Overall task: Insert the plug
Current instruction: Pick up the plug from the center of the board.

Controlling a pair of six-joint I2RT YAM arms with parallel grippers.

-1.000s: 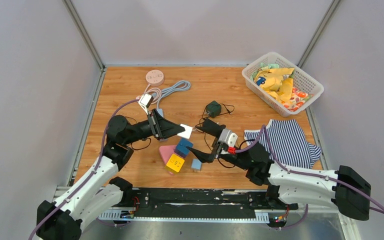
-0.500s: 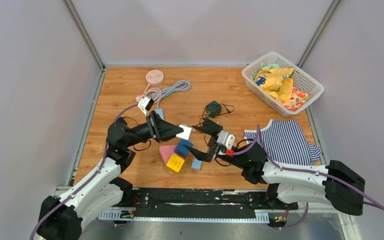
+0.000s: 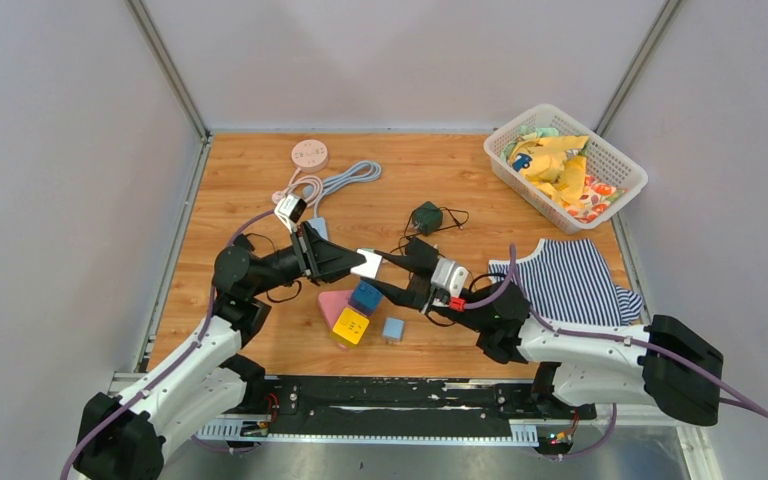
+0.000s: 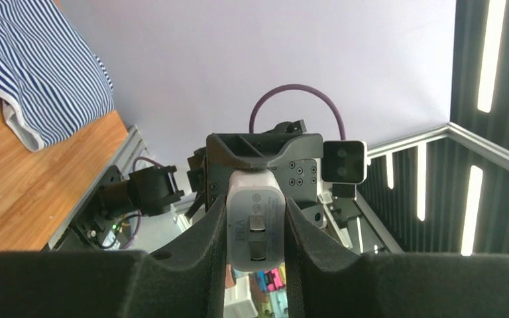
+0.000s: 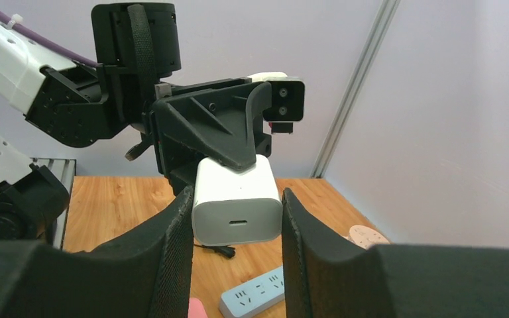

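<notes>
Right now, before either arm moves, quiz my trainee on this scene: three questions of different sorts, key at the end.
1. Multiple choice: what is the left pincer shut on?
A) the white USB charger
B) the blue toy block
C) the striped shirt

2. True or false: the charger is already plugged into the power strip.

3. Fill the gap: the white basket of cloths stands at the table's far ____ corner.

Key
1. A
2. False. The charger is held up in the air, clear of the strip lying on the table.
3. right
</notes>
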